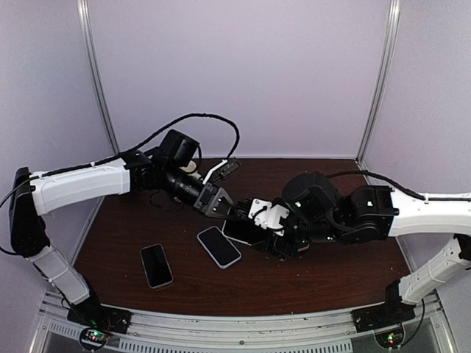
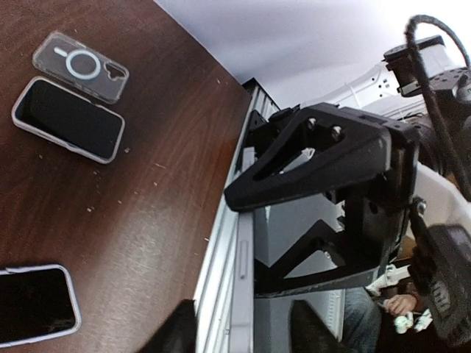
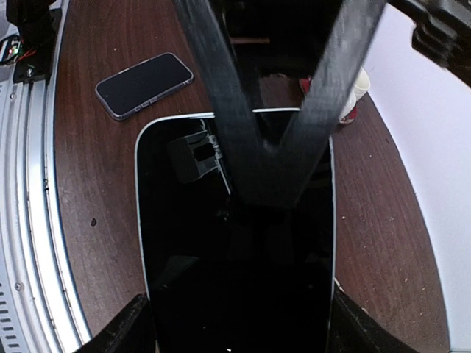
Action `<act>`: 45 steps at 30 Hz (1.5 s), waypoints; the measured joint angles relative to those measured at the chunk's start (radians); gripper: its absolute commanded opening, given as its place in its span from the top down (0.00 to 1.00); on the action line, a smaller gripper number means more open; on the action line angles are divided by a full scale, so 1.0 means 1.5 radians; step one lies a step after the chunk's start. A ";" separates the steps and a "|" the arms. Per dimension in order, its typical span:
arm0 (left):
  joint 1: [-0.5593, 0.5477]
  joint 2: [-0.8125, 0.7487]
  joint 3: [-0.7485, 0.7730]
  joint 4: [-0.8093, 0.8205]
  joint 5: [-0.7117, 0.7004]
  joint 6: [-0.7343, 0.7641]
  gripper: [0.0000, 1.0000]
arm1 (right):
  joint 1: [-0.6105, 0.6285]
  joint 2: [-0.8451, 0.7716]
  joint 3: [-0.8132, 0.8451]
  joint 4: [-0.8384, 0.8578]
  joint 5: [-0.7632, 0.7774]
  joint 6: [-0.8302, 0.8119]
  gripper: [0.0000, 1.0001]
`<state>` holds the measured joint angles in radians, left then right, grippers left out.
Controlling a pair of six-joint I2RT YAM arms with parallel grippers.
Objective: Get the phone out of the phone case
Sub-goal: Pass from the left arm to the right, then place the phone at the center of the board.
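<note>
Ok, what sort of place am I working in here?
Probably a robot test booth: plain pale walls with metal corner posts box in a dark wooden table, and the left arm and right arm are bolted to a metal rail at its near edge.

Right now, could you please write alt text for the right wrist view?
A black-screened phone fills the frame, held in the right gripper. The left gripper forms a dark V over its top edge; a second phone lies on the table.

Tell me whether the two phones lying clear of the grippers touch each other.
Apart. The top external view shows bare table between the dark-rimmed phone and the light-rimmed phone.
</note>
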<state>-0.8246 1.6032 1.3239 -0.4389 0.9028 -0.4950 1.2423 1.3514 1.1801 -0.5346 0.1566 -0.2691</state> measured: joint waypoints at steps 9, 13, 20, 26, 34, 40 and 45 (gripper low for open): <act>0.116 -0.061 -0.003 -0.106 -0.158 0.091 0.04 | -0.023 -0.055 -0.116 0.066 0.003 0.215 0.65; 0.140 -0.101 -0.009 -0.157 -0.321 0.112 0.02 | -0.080 -0.009 -0.108 0.090 0.001 0.316 0.63; 0.140 -0.139 -0.054 -0.238 -0.549 0.110 0.02 | -0.183 0.220 0.057 0.050 -0.020 0.423 0.61; 0.140 -0.181 -0.126 -0.266 -0.607 0.093 0.03 | -0.244 0.393 0.201 0.004 -0.067 0.462 0.61; 0.140 -0.221 -0.188 -0.266 -0.638 0.066 0.03 | -0.268 0.529 0.302 -0.057 -0.090 0.474 0.58; 0.140 -0.257 -0.223 -0.261 -0.670 0.030 0.02 | -0.268 0.559 0.313 -0.082 -0.101 0.476 0.48; 0.140 -0.279 -0.257 -0.262 -0.695 -0.009 0.02 | -0.268 0.560 0.316 -0.085 -0.106 0.479 0.34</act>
<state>-0.6140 1.1851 0.9382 -0.8314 -0.1390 -0.5091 0.8410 2.1910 1.6535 -0.6624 -0.0017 0.4492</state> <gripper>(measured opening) 0.975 0.739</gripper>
